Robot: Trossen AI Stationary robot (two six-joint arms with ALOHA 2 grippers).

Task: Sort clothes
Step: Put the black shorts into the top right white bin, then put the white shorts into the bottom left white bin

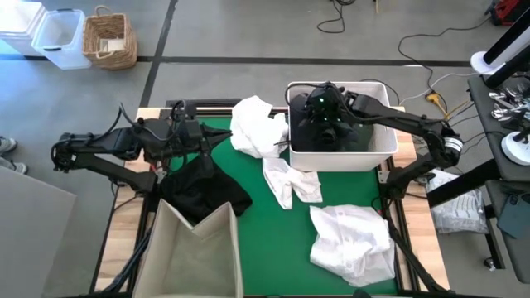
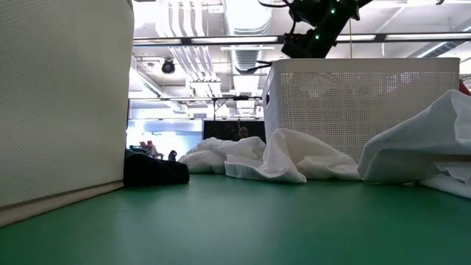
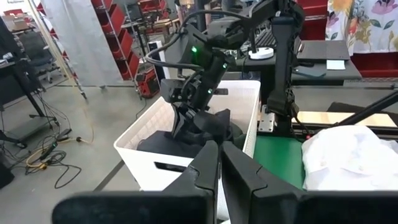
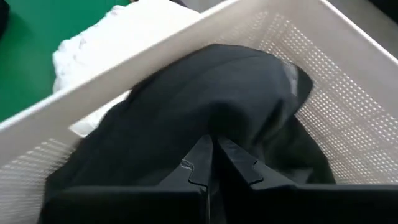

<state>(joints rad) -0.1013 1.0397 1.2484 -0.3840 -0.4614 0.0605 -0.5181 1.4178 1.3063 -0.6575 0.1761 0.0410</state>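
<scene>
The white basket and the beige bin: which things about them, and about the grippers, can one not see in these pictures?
- White basket floor: hidden by the dark clothes and right gripper, high view.
- Whether the right gripper, shut, pinches the dark clothes: not clear, right wrist view.
- Beige bin inside: cut by the lower edge, high view.
- Left gripper: shut; its fingers can be seen from above.
- Black garment: mostly behind the bin, low view.

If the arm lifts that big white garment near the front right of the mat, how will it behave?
Probably floppy: the white garment lies crumpled in soft folds. Likely light, and apt to drape and trail across the green mat rather than lift whole.
</scene>
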